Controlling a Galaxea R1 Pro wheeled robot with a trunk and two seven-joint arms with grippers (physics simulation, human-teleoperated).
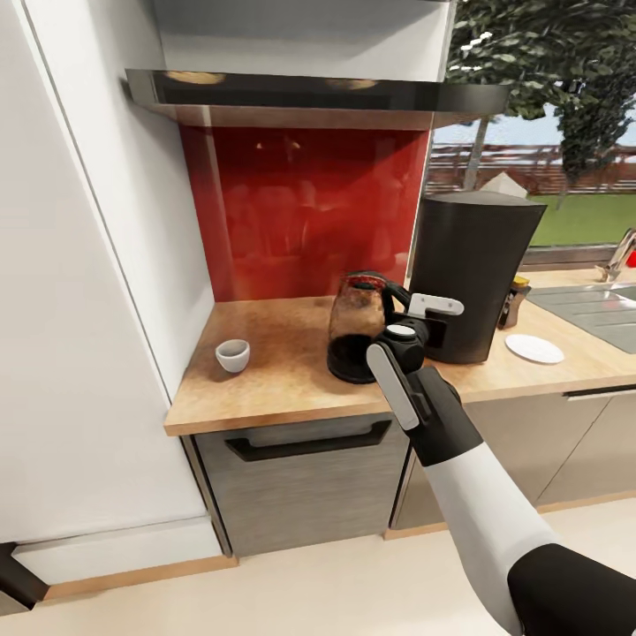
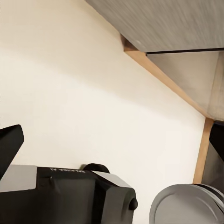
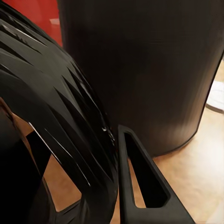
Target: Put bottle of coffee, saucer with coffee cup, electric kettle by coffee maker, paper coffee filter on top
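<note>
Cup (image 1: 232, 354) left of kettle (image 1: 358, 329); coffee maker (image 1: 473, 274) right; saucer (image 1: 533, 348) beyond.

Red backsplash (image 1: 309, 208), range hood (image 1: 309, 93), sink (image 1: 601, 309), drawer handle (image 1: 305, 440)

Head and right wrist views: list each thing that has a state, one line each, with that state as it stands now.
Electric kettle: upright on the countertop, beside the coffee maker, handle in the right gripper.
Right gripper: shut on the kettle's handle.
Coffee maker: upright on the countertop, a filter visible on top.
Coffee cup: upright, alone, not on the saucer.
Saucer: flat on the countertop, bare.
</note>
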